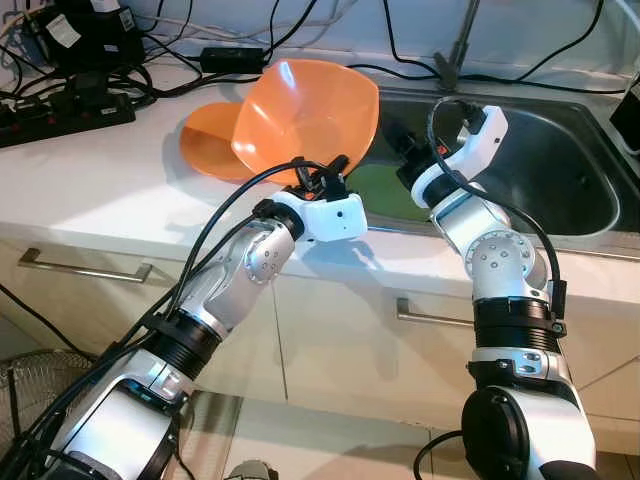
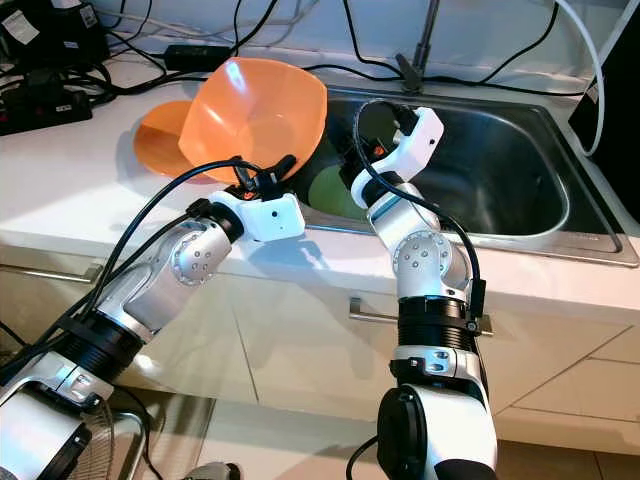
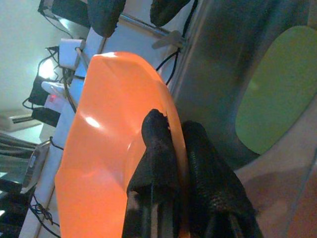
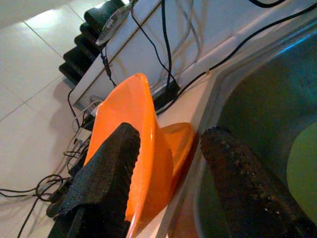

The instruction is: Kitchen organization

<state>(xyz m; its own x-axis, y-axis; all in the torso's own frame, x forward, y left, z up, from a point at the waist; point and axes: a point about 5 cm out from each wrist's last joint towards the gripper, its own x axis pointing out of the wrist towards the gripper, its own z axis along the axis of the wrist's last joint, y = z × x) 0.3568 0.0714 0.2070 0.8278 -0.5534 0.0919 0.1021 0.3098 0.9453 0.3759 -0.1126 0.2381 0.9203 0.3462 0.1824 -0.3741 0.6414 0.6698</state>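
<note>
A large orange bowl (image 1: 310, 110) stands tilted on edge at the sink's left rim, its hollow facing me. My left gripper (image 1: 320, 175) is shut on the bowl's lower rim, which passes between the black fingers (image 3: 158, 153) in the left wrist view. My right gripper (image 1: 398, 150) hangs open over the sink beside the bowl's right edge. In the right wrist view, its two fingers (image 4: 106, 168) are spread wide, with the bowl (image 4: 133, 129) ahead of them. A second orange dish (image 1: 205, 140) lies flat on the counter behind the bowl.
A green plate (image 1: 385, 190) lies in the steel sink (image 1: 560, 170). The faucet (image 1: 455, 50) rises at the back. Power strips and tangled cables (image 1: 70, 100) crowd the counter's far left. Cabinet drawer handles (image 1: 85, 268) run below the counter edge.
</note>
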